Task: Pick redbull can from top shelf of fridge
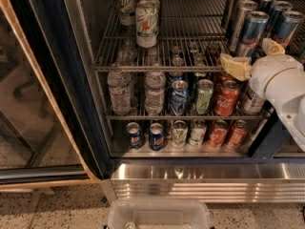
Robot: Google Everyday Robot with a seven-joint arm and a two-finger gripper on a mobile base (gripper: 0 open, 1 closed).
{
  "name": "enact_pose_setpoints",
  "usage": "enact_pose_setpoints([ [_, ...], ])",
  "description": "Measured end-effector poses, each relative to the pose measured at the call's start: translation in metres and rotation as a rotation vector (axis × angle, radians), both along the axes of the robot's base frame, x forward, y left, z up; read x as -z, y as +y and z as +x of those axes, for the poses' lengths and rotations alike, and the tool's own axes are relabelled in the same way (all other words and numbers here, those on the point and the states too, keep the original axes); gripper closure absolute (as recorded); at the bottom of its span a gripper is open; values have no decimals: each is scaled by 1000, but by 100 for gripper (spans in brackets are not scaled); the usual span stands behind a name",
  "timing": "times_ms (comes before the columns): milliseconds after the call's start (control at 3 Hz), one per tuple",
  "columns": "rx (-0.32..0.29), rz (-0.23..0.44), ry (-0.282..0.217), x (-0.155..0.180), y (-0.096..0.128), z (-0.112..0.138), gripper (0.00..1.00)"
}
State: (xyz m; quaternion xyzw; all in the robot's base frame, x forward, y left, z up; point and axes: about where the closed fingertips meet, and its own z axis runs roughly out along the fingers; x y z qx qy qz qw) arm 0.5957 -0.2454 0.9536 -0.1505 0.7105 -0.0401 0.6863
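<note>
In the camera view, the white arm is at the right of the open fridge (200, 180). Its gripper (252, 56) has its cream fingers spread wide at the front rail of the top shelf (143, 68). They sit just in front of the nearest redbull can (251, 32), which stands upright at the shelf's right end.

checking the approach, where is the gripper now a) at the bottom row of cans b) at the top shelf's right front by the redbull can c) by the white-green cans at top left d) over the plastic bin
b: the gripper sits open at the right front edge of the top shelf, right in front of the redbull can.
</note>
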Motion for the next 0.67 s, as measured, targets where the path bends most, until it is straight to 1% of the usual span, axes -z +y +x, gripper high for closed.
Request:
enact_pose_setpoints([
  [333,0,0,0,0,0,0,33],
  [667,0,0,0,0,0,0,37],
])
